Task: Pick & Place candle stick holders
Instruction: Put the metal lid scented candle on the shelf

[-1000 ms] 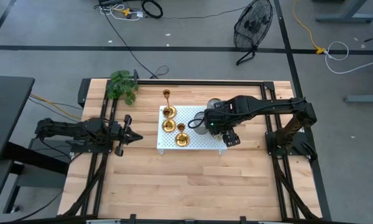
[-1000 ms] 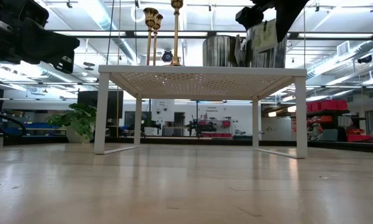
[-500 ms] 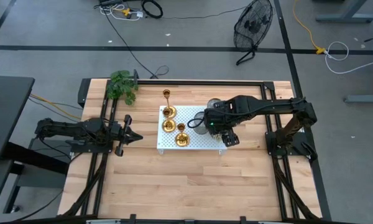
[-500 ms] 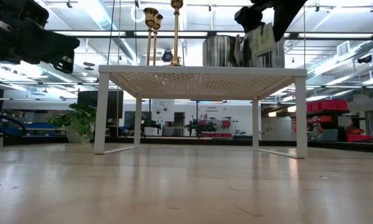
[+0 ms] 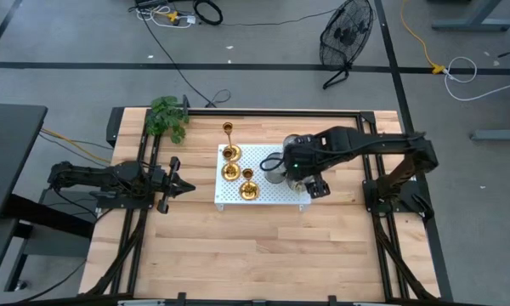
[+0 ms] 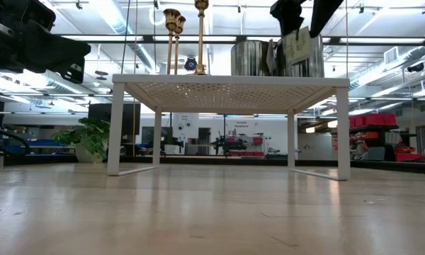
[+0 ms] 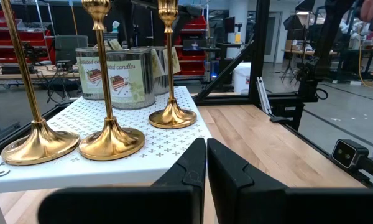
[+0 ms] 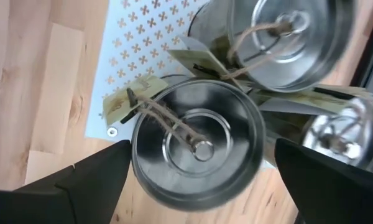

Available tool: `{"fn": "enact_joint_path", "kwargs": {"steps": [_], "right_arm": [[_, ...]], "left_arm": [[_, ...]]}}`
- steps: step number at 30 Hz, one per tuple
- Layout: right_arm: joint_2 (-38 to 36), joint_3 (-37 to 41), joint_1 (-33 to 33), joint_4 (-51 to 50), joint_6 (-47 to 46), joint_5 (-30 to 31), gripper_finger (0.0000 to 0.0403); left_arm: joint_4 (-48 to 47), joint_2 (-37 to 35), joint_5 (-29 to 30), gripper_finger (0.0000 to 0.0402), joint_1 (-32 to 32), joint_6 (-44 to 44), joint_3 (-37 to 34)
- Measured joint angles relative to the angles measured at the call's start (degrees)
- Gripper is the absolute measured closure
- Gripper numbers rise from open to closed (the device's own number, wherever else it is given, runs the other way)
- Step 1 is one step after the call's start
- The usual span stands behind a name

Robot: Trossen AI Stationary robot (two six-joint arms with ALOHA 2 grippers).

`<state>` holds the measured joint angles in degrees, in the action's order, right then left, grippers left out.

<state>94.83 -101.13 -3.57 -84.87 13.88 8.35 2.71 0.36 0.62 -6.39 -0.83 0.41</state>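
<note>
Wooden surface [image 5: 238, 246]: right claw [image 8: 196, 180] held wide open, empty, over a candle tin [image 8: 198, 143]; tin could be knocked. Left claw [image 7: 206, 163] shut, empty.

Right wrist view, looking down past the right gripper [image 8: 196, 180], whose two dark fingers [image 8: 81, 180] stand wide apart on either side of a silver tin [image 8: 196, 146]. The tin's round lid carries a central knob, with twine running across it to a paper tag [image 8: 121, 99]. A second tin [image 8: 292, 37] and part of a third tin [image 8: 336, 137] stand close behind, with further tags between them. The tins rest on a white perforated shelf [image 8: 137, 37], bare wooden table [image 8: 31, 93] beside it
</note>
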Motion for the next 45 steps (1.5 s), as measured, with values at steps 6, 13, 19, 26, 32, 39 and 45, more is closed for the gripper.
{"fn": "enact_joint_path", "kwargs": {"steps": [6, 13, 19, 26, 32, 39, 45], "right_arm": [[-2.2, -0.4, -0.2, 0.0, -0.1, -0.2, 0.0003], [-4.4, -0.5, -2.5, 0.3, 0.1, -4.7, 0.0009], [-4.7, -0.5, -3.6, 0.5, 0.1, -12.2, 0.0044], [-4.6, -0.4, -4.2, 1.7, 0.1, -13.4, 0.0101], [-4.6, 2.0, -4.2, 2.2, 0.1, -14.0, 0.0156], [-4.6, 4.1, -4.2, 2.4, 0.3, -14.0, 0.0222], [-4.6, 6.2, -4.2, 2.6, 1.8, -14.0, 0.0282]], "left_arm": [[0.0, 0.0, 0.0, 0.0383, 0.0, 0.0, 0.0], [0.0, 0.0, 0.0, 0.0383, 0.0, 0.0, 0.0], [0.0, 0.0, 0.0, 0.0383, 0.0, 0.0, 0.0], [0.0, 0.0, 0.0, 0.0383, 0.0, 0.0, 0.0], [0.0, 0.0, 0.0, 0.0383, 0.0, 0.0, 0.0], [0.0, 0.0, 0.0, 0.0383, 0.0, 0.0, 0.0], [0.0, 0.0, 0.0, 0.0383, 0.0, 0.0, 0.0]]}}
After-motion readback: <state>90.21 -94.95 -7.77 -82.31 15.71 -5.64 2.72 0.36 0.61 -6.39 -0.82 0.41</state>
